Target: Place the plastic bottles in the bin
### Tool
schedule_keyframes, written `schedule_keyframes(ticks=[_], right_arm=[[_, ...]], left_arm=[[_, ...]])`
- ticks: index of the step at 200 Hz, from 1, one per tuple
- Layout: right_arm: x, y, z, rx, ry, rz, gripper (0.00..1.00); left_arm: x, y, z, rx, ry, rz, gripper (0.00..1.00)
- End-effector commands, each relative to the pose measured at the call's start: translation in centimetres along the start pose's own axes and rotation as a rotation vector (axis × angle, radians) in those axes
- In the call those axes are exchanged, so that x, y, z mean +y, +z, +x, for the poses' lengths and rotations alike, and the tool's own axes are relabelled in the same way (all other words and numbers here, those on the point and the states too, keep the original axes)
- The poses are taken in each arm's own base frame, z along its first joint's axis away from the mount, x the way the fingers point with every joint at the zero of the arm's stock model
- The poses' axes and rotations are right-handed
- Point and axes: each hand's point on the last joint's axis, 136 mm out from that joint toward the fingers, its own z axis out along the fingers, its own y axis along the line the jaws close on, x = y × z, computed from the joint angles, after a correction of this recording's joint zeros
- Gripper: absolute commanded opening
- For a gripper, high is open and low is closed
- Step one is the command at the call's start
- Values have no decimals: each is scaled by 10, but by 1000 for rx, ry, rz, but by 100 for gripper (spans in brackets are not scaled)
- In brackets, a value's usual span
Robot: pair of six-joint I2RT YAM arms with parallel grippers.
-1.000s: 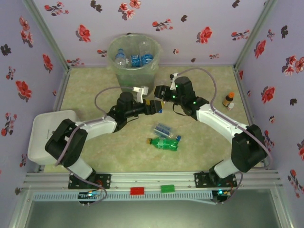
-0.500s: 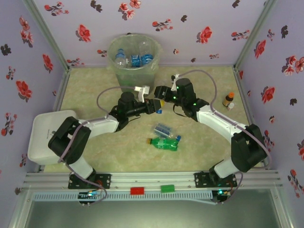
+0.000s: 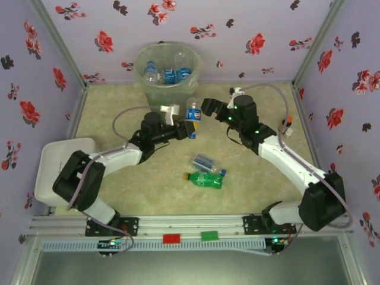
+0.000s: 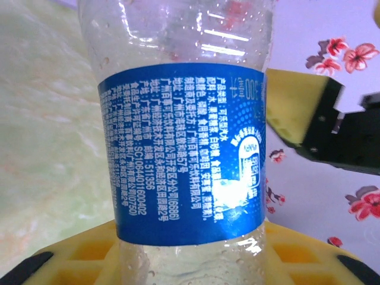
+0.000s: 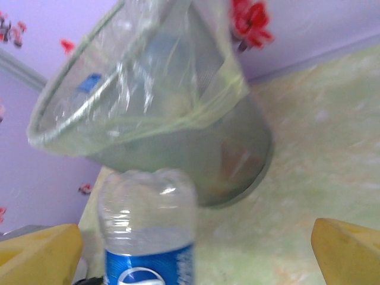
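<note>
Carry step: left gripper point(image 3: 185, 126) clamps bottle point(image 3: 192, 113) near bin point(image 3: 157, 95); right gripper point(image 3: 206, 107) open. Next, likely: raise above bin, release.

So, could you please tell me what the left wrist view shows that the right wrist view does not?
Left wrist: the fine print on the blue-labelled bottle, close up, with the left pincer shut on it. Right wrist: the bin with its clear liner, standing behind. Both: that same clear bottle and its blue label.
</note>
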Motion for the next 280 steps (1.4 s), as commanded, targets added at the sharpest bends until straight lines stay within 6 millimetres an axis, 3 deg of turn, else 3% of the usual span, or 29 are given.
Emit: schedule_keyframes(ticks=[1, 25, 56, 86, 105, 140, 179, 196, 204, 225, 241, 258, 280], right_arm=[[-39, -16, 4, -26, -54, 165, 100], [-63, -25, 17, -10, -64, 240, 100], [-75, -23, 38, 40, -63, 255, 99], [-78, -20, 44, 60, -63, 259, 100], [-78, -19, 45, 67, -72, 258, 100], [-82, -20, 50, 84, -88, 274, 100], [-89, -24, 54, 93, -97, 299, 100], [-89, -24, 55, 97, -100, 302, 100], [-89, -24, 55, 101, -104, 299, 99], [-89, -24, 59, 122, -121, 296, 100], [-86, -21, 64, 153, -148, 271, 100], [-80, -18, 73, 194, -170, 230, 100], [-72, -11, 92, 274, -210, 179, 100]], left_arm=[[-19, -16, -45, -59, 120, -25, 35], [-31, -28, -88, -72, 218, -91, 35], [-42, -44, -148, -95, 324, -175, 35], [-12, -55, -200, -96, 288, -305, 35], [9, -56, -222, -71, 281, -366, 35], [55, -52, -238, 30, 268, -495, 35], [94, -48, -235, 131, 250, -605, 37], [105, -45, -232, 152, 231, -623, 44], [106, -43, -233, 153, 223, -624, 49], [104, -42, -236, 139, 216, -620, 79], [96, -45, -242, 113, 219, -612, 90], [81, -50, -251, 69, 230, -597, 99], [57, -62, -262, -18, 256, -566, 100]])
